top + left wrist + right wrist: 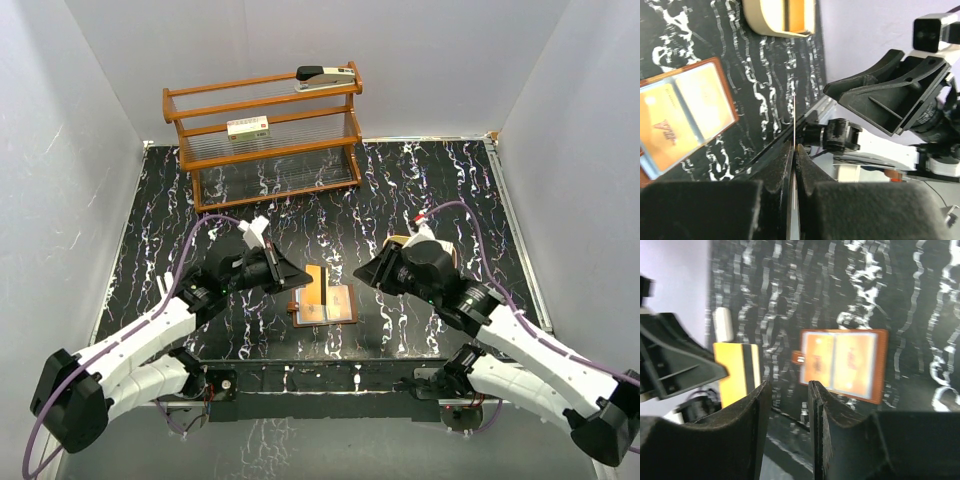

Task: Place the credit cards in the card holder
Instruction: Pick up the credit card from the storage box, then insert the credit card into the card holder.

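Note:
The card holder (335, 308) lies open on the black marbled table, brown with tan inner pockets; it also shows in the left wrist view (680, 120) and the right wrist view (842, 365). My left gripper (298, 278) is shut on a credit card (318, 282), held on edge above the left half and back edge of the holder. The card is a thin line between the jaws in the left wrist view (795, 115). It looks yellow-orange with a dark stripe in the right wrist view (737, 372). My right gripper (368, 272) is open and empty, to the right of the holder.
A wooden rack (265, 130) stands at the back, with a stapler (325, 77) on top and a white box with a red label (250, 127) on a shelf. A tan tray (780, 20) sits mostly hidden behind my right arm. White walls enclose the table.

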Tool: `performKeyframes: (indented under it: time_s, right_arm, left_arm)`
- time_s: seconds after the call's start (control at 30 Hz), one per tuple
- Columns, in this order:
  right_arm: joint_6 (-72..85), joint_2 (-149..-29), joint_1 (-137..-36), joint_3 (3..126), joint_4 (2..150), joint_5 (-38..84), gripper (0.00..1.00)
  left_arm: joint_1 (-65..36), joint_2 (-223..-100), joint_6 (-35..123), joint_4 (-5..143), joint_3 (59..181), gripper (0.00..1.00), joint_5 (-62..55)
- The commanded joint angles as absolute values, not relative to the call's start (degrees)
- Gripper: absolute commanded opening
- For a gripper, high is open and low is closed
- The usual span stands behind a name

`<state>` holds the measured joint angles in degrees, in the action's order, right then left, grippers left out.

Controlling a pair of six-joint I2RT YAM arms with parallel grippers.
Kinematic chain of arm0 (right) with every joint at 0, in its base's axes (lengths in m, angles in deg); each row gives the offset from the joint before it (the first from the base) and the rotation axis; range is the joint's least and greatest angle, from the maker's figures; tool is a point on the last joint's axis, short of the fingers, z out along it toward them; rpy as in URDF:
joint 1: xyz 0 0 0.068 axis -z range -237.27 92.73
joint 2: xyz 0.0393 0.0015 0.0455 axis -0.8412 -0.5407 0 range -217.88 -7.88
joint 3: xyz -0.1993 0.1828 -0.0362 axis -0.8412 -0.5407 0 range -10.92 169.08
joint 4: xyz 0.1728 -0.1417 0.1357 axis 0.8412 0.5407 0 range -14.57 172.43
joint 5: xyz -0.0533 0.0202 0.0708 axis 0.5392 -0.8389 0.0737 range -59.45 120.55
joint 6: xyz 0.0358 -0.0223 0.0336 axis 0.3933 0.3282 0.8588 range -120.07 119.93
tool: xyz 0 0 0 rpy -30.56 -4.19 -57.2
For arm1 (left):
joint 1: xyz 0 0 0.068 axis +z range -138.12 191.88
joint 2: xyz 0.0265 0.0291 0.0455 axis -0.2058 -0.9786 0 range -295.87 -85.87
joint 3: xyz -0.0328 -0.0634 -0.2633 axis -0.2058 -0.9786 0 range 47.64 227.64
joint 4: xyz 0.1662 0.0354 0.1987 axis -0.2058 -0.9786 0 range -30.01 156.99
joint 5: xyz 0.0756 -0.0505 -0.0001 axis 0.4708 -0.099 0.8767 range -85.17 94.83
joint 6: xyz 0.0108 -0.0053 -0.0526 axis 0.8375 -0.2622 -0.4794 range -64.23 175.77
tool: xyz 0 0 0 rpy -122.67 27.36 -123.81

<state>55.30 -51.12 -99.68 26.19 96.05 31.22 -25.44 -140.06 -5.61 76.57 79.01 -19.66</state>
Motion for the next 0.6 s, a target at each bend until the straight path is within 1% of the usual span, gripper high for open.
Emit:
performKeyframes:
  time_s: [0.0, 0.27, 0.47, 0.57]
  right_arm:
    - [49.09, -56.54, -99.79, 29.76, 102.34, 36.02, 0.34]
    - [43.68, -67.78, -99.77, 31.02, 98.52, 34.22, 0.36]
    - [41.46, -75.47, -99.76, 30.66, 94.90, 31.52, 0.38]
    - [40.97, -78.76, -99.78, 30.98, 94.58, 32.26, 0.38]
  left_arm:
    - [-25.63, -143.27, -1.43, 74.04, 78.30, 0.00, -18.76]
    - [-25.32, -149.86, 2.53, 72.59, 79.25, 0.00, -16.47]
    - [-25.12, -154.57, 0.83, 72.76, 79.78, 0.00, -16.60]
    - [-24.95, -156.69, -0.09, 72.28, 79.74, 0.00, -17.29]
